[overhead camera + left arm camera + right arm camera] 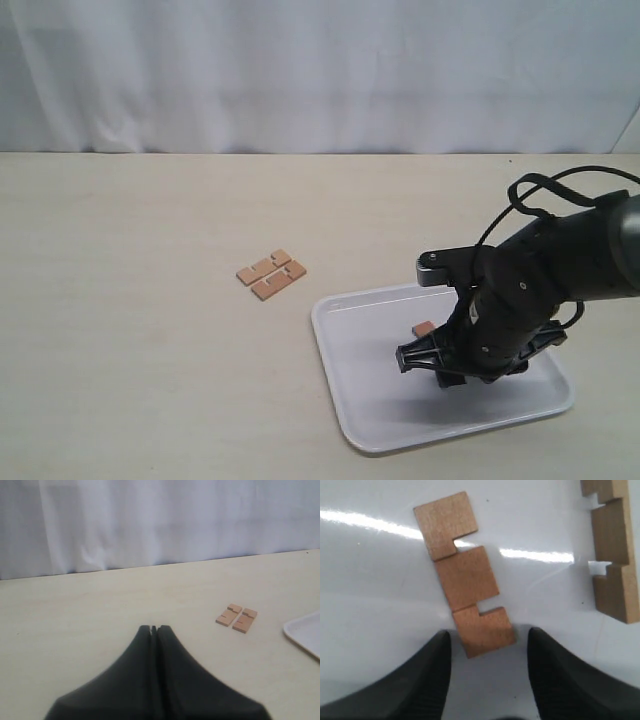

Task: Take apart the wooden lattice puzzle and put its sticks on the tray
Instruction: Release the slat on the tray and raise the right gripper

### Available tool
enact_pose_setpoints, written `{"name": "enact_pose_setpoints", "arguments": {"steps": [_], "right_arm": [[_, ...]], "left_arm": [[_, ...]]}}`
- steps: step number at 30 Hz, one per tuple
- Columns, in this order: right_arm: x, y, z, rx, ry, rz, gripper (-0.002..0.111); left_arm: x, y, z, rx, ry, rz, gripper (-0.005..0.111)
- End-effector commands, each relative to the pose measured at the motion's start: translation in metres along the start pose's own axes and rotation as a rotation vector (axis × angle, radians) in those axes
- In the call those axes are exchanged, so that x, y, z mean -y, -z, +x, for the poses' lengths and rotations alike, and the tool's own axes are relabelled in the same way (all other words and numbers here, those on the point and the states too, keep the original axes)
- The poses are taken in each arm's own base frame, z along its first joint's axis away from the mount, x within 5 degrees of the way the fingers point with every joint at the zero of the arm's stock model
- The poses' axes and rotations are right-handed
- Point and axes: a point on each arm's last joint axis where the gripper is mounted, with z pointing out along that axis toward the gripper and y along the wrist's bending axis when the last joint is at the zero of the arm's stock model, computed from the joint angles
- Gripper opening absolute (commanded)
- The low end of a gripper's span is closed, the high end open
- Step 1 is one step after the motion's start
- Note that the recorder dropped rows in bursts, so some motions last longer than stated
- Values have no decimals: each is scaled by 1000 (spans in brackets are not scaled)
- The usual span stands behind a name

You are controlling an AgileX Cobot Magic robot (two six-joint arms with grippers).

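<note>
A white curtain [300, 70] hangs behind the beige table [120, 300].

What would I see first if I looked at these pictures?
Probably the big black right arm, its open tool low over the white tray at the exterior view's lower right. Then two wooden sticks side by side on the table left of the tray, and two more sticks already lying in it.

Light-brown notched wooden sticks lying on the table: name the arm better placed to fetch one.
Probably right: the right gripper is open over the large white plastic tray, near those sticks; the left gripper is shut and looks farther off.
</note>
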Motion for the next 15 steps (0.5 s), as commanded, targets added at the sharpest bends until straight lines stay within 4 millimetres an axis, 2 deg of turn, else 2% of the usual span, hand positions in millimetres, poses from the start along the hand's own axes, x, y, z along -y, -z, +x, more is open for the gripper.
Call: {"name": "enact_pose_setpoints", "arguments": {"steps": [1,7,10,15], "right_arm": [[1,0,0,-2,-7,3,53],[0,12,-2,25,-53,-30,53],[0,36,-8,108,-78,-66,53],[-3,62,-21,234,-113,-129,53]], "left_arm": [[0,0,0,9,4,2,0],[0,0,0,9,4,2,0],[0,0,0,9,4,2,0],[0,0,0,9,4,2,0]]}}
